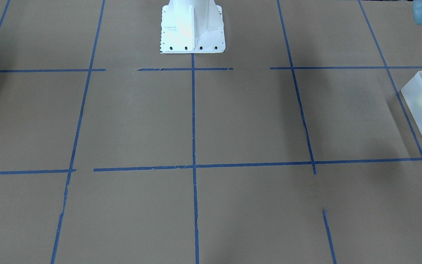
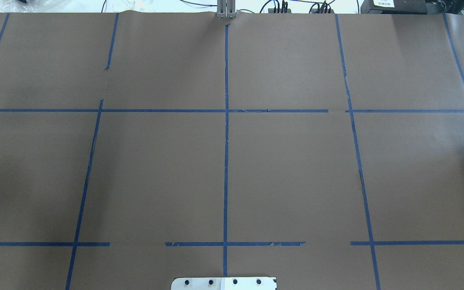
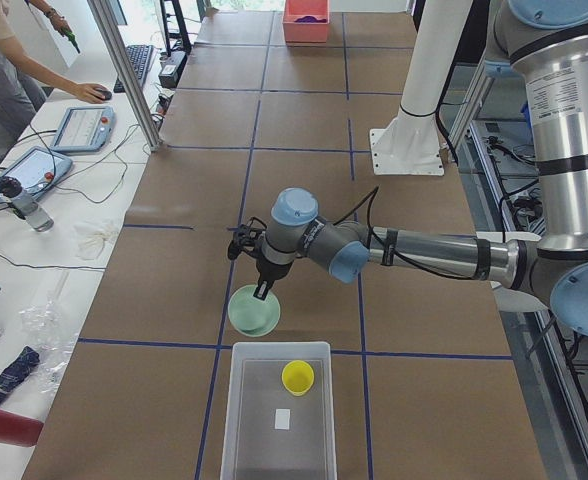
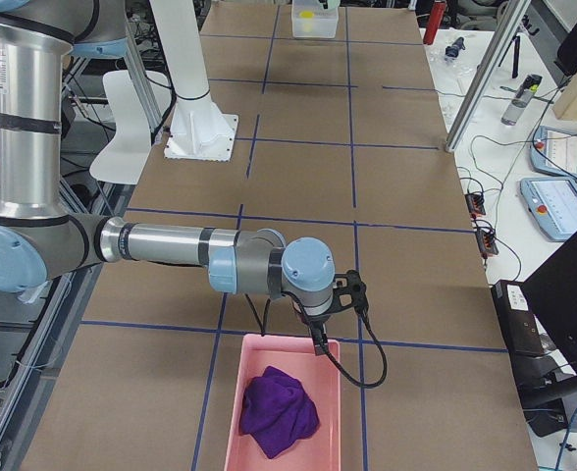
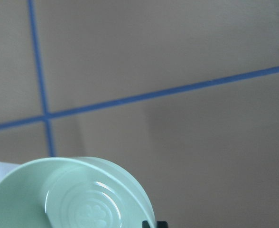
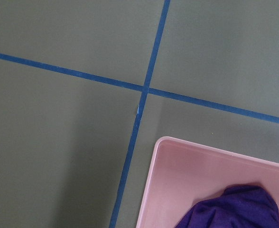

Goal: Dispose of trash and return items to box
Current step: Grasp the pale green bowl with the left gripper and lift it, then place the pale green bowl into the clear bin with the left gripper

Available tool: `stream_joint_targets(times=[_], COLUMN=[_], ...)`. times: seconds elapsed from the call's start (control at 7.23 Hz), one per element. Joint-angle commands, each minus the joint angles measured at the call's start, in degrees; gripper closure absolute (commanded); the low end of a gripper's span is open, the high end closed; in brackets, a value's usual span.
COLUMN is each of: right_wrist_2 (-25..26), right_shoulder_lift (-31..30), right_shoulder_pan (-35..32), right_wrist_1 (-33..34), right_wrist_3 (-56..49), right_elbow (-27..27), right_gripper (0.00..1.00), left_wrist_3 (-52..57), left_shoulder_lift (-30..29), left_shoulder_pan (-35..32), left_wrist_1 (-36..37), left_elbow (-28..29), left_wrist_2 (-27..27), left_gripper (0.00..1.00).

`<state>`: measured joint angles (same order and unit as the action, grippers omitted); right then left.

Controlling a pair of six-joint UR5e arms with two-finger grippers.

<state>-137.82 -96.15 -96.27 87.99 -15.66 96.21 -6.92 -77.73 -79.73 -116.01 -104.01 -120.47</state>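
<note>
As it sits tilted with a pinch on its upper rim, bowl [image 3: 253,312]: pale mint and glossy, just beyond the far end of the box [image 3: 230,410] and outside it. I cannot tell whether its lower edge touches the table.
Handling: likely light, rigid plastic. The shiny surface looks slippery, so it could swivel or slide in a thin pinch. It seems hardy rather than fragile.
Where to hold: the rim, one finger inside and one outside. The rounded wall gives no flat to clamp.
Left gripper [image 3: 263,291]: narrowed to about the rim's thickness and gripping the bowl's edge, judging by the side and wrist views.
Cup [image 3: 297,377]: yellow, upright, already inside the box.
Right gripper [image 4: 317,345]: over the far end of the pink tray [image 4: 269,339] that holds a purple cloth [image 4: 280,412]. I cannot tell how far open it is, and nothing shows in it.
</note>
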Motion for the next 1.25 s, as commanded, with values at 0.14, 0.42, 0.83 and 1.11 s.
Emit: stream_joint_targets(times=[0.14, 0.42, 0.83, 1.11], right_wrist_2=[-3.58, -3.59, -3.68, -3.68], right_shoulder_lift=[0.09, 0.00, 0.00, -0.26], right_shoulder_pan=[4.48, 6.61, 6.79, 6.97], right_wrist_1=[-3.93, -11.23, -11.61, -11.61], right_wrist_3=[8.40, 18.26, 18.74, 18.82], right_elbow=[0.03, -0.05, -0.23, -0.23], right_gripper=[0.00, 0.00, 0.00, 0.00], left_wrist_3=[22.61, 21.78, 16.24, 16.32], left_shoulder_lift=[-2.25, -4.09, -4.71, -4.71], left_shoulder_pan=[-9.12, -9.04, -8.60, -8.42], left_wrist_1=[1.40, 1.58, 0.96, 0.96], left_elbow=[16.68, 24.17, 27.10, 27.98], left_wrist_2=[1.20, 0.94, -2.84, -4.85], left_gripper=[1.00, 1.00, 1.00, 1.00])
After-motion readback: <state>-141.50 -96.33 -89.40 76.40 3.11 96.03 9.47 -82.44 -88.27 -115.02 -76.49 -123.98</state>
